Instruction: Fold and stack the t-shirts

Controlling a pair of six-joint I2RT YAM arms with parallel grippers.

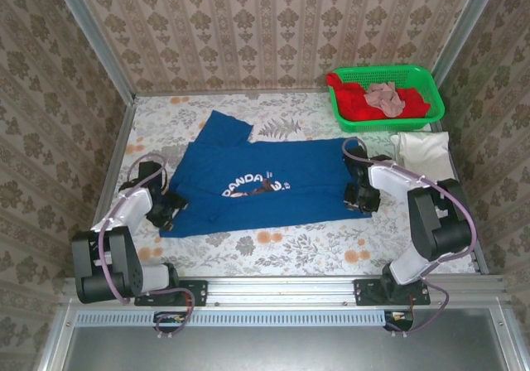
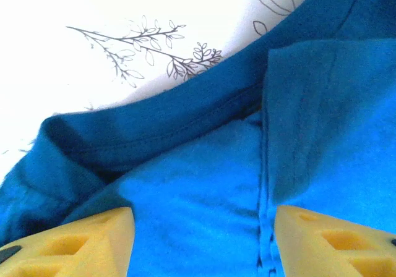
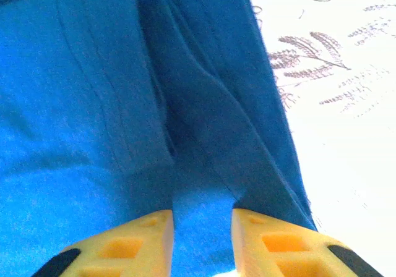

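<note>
Table (image 1: pixel 265 255), covered in a floral-print cloth, holding 2 t-shirts and 1 basket. Far left: left fingers (image 1: pixel 170 208), low at the left edge of the blue t-shirt (image 1: pixel 290 168). In the left wrist view the 2 yellow fingertips (image 2: pixel 93 243) stand wide apart, with folded blue cloth and a stitched seam lying loose between them; nothing gripped. Centre: blue t-shirt, spread flat across the middle of the table, white lettering and a dark chest print facing up. 1 sleeve juts toward the far left corner, and the near left part is folded over on itself. Right of centre: right fingers (image 1: pixel 360 195), low at the right edge of the same t-shirt. In the right wrist view the 2 yellow fingertips (image 3: pixel 124 249) stand only narrowly apart, blue cloth lying loose in the gap, with the hem just beside them and printed table cloth beyond. Right: cream t-shirt (image 1: pixel 422 150), folded into a small flat bundle, lying apart from the blue one near the table's right edge. Far right corner: green basket (image 1: pixel 385 124), just behind the cream t-shirt, holding a red cloth (image 1: pixel 352 99) with a crumpled pinkish cloth (image 1: pixel 385 98) on top.
</note>
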